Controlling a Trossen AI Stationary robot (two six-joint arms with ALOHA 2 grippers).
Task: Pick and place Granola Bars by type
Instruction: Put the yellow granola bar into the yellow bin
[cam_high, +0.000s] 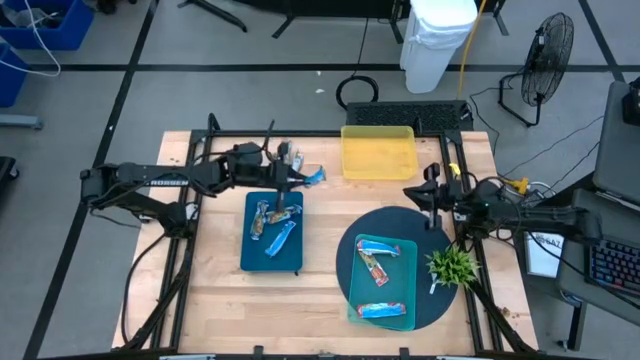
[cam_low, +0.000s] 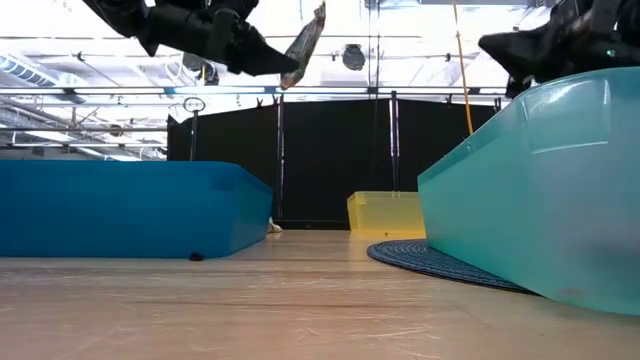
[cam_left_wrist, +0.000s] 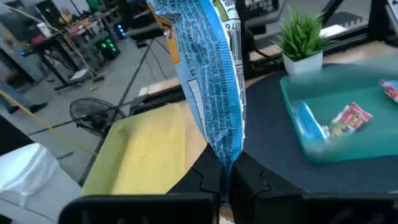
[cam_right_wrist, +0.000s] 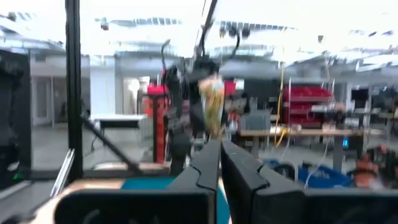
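granola bar clamped in left gripper, lifted above table

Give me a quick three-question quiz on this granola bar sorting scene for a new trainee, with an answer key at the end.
1. True or false: the left gripper is shut on a blue-wrapped bar.
2. Which tray holds no bars: A the blue tray, B the yellow tray, C the teal tray?
3. Fill in: the teal tray rests on a dark round ____.

Key: 1 true. 2 B. 3 mat. The right gripper is shut and holds nothing, above the mat's far edge.
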